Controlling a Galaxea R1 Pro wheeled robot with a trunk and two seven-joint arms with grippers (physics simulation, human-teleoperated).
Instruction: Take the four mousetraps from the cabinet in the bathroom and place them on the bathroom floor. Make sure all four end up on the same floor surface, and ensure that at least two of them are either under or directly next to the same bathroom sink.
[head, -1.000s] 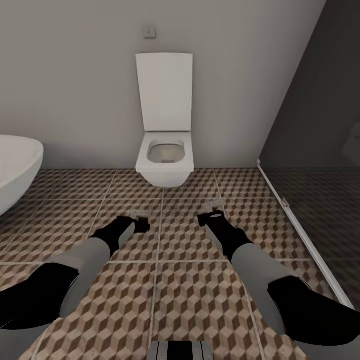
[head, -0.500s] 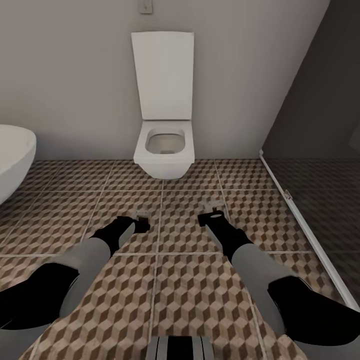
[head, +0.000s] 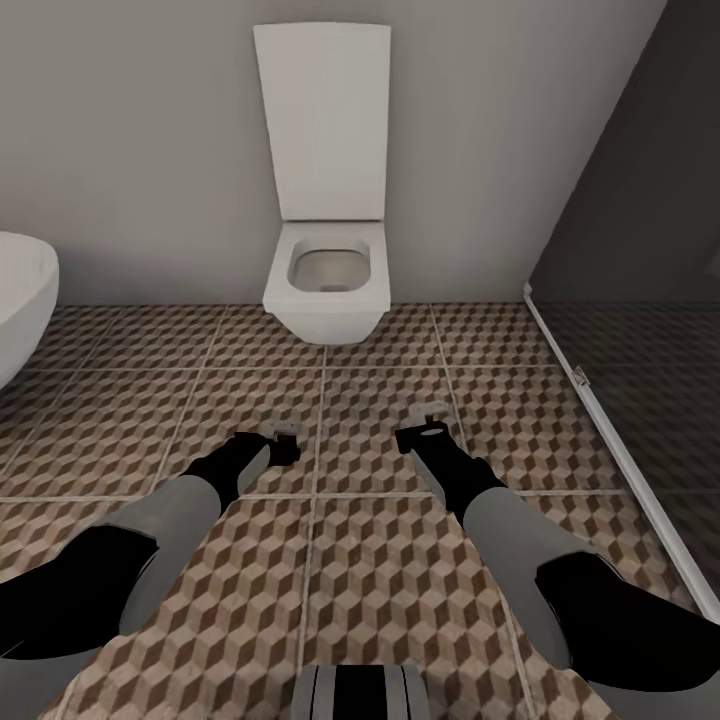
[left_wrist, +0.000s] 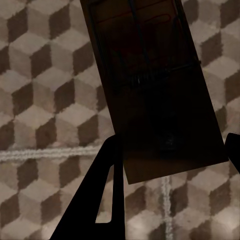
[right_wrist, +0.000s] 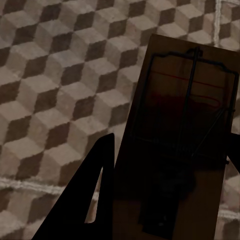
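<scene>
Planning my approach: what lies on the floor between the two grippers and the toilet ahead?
Head view: only bare cube-patterned bathroom floor between the left gripper, the right gripper and the toilet.

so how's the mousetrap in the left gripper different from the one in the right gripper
In its wrist view, the left gripper's mousetrap looks darker, its wire bar faint and its red barely visible; the right gripper's mousetrap shows a clear wire frame and red mark. In the head view, the left gripper points inward toward the right, while the right gripper points ahead. Both are flat brown boards, each clamped between its gripper's fingers above the bathroom floor.
</scene>
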